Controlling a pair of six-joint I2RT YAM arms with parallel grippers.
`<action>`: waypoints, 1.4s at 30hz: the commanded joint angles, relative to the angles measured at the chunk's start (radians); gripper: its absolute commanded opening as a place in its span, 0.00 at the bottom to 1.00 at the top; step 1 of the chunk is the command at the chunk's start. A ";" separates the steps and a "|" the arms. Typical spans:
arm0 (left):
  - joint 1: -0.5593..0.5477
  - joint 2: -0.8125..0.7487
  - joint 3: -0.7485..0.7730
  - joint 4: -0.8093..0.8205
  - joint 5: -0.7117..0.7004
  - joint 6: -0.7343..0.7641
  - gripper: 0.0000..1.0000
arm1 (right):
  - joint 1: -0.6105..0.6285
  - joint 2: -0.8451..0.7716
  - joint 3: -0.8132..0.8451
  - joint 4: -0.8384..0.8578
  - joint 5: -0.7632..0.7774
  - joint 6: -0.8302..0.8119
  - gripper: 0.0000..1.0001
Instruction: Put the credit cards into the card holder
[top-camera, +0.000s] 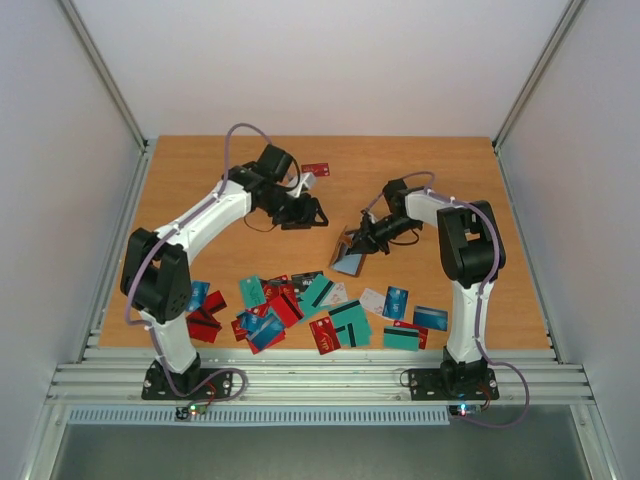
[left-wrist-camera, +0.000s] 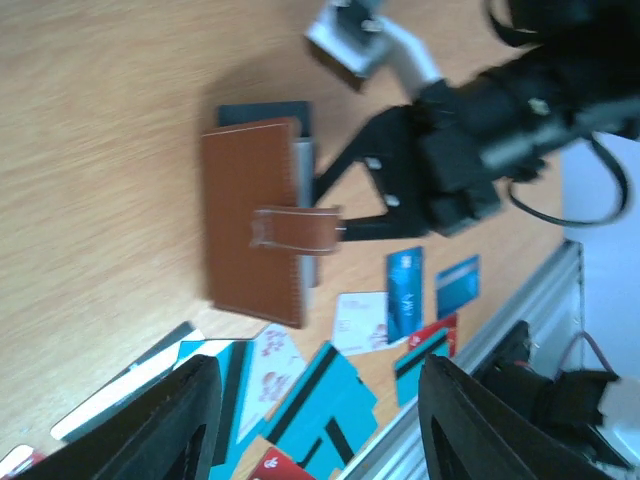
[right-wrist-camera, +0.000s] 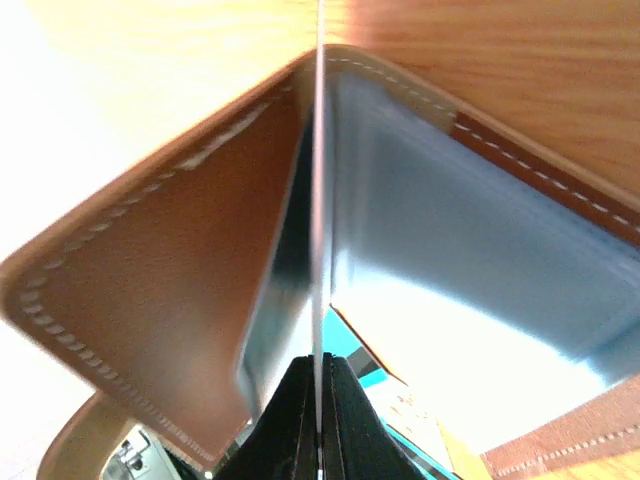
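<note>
Right gripper (right-wrist-camera: 318, 400) was clenched on a thin card (right-wrist-camera: 318, 150), seen edge-on, whose far end reached into the fold of the open card holder (top-camera: 348, 262). The brown holder sat near the middle of the tabletop, a little toward the right edge. Left gripper (top-camera: 300, 212) hung released and empty just beside it, on the far-left side. Most credit cards (top-camera: 330, 310) lay scattered and overlapping along the near edge; one red card (top-camera: 316, 169) lay near the far edge.
</note>
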 joint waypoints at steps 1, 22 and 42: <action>-0.018 -0.004 0.072 -0.049 0.132 0.128 0.55 | 0.008 -0.011 0.058 -0.038 -0.029 -0.019 0.01; 0.036 0.027 0.000 0.072 0.138 0.042 0.39 | 0.080 0.051 0.200 -0.028 -0.081 0.059 0.01; 0.217 0.213 -0.208 0.241 0.233 -0.015 0.25 | 0.180 0.261 0.490 -0.001 -0.121 0.231 0.01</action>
